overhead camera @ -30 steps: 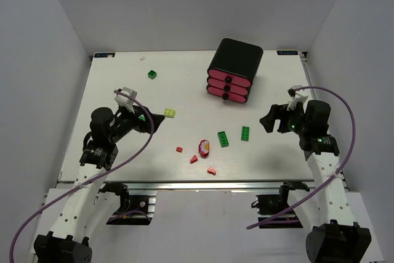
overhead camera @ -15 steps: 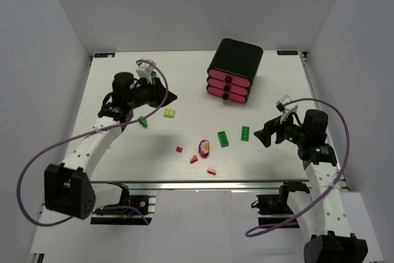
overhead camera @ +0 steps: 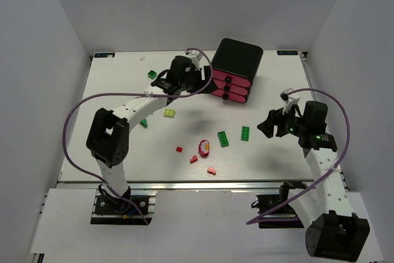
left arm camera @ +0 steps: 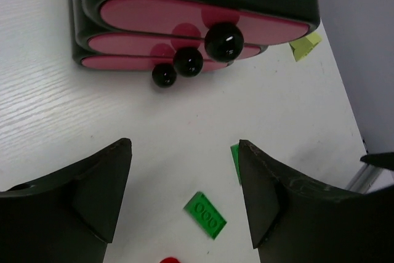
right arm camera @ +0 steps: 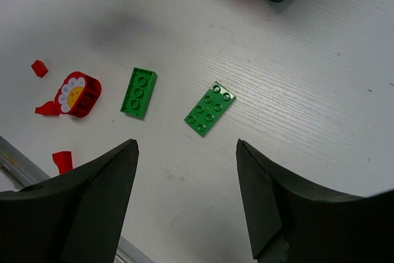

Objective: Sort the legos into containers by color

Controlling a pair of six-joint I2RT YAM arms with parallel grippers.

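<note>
The black cabinet (overhead camera: 236, 58) with three pink drawers (overhead camera: 229, 87) stands at the back, all drawers shut. In the left wrist view their black knobs (left arm camera: 224, 40) face me. My left gripper (overhead camera: 200, 78) is open and empty, just left of the drawer fronts; its midpoint in the wrist view (left arm camera: 184, 145) is below the knobs. Two dark green flat bricks (overhead camera: 223, 138) (overhead camera: 245, 133) lie mid-table. My right gripper (overhead camera: 266, 126) is open and empty, right of them; in its wrist view (right arm camera: 186, 143) the green plate (right arm camera: 209, 108) lies just ahead. The green cube (overhead camera: 152, 74) and lime block (overhead camera: 169, 113) lie on the left.
A red piece with a flower print (overhead camera: 204, 147) and small red bits (overhead camera: 179, 149) (overhead camera: 193, 159) (overhead camera: 212, 170) lie near the front. A small green bit (overhead camera: 143, 122) lies left. Purple cables loop over both arms. The table's front edge (overhead camera: 203, 183) is close to the red bits.
My left arm has swung from the table's left side across to the front of the drawers. My right gripper first moved down, then back up and slightly right, still open.
</note>
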